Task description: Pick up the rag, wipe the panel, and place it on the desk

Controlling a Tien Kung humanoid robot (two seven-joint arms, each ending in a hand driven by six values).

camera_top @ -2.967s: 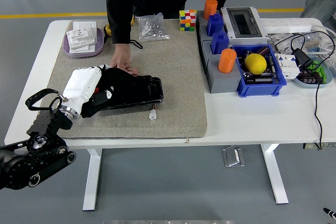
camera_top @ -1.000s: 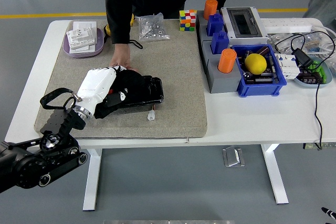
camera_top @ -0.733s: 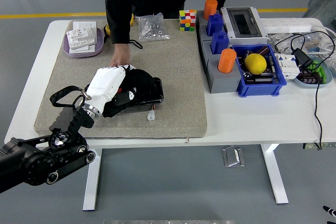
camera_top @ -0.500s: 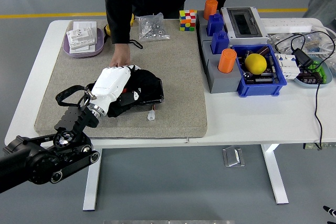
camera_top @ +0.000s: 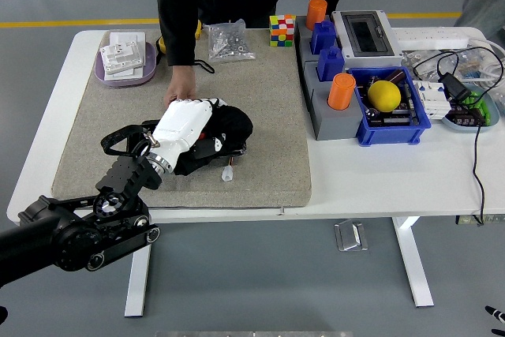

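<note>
Rag [camera_top: 229, 128] on panel [camera_top: 207, 160], bin [camera_top: 390, 112] far right on table [camera_top: 379, 171]

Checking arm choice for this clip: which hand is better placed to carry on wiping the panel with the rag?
The left hand. It lies on the black rag over the panel on the mat. No right arm is in view. A person's hand rests beside it.

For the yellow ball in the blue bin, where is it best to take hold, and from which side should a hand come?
Come from straight above and close the fingers around the upper half of the yellow ball. It sits low in the blue bin, whose walls and the small parts around it probably block a sideways approach; only its round top is exposed.
</note>
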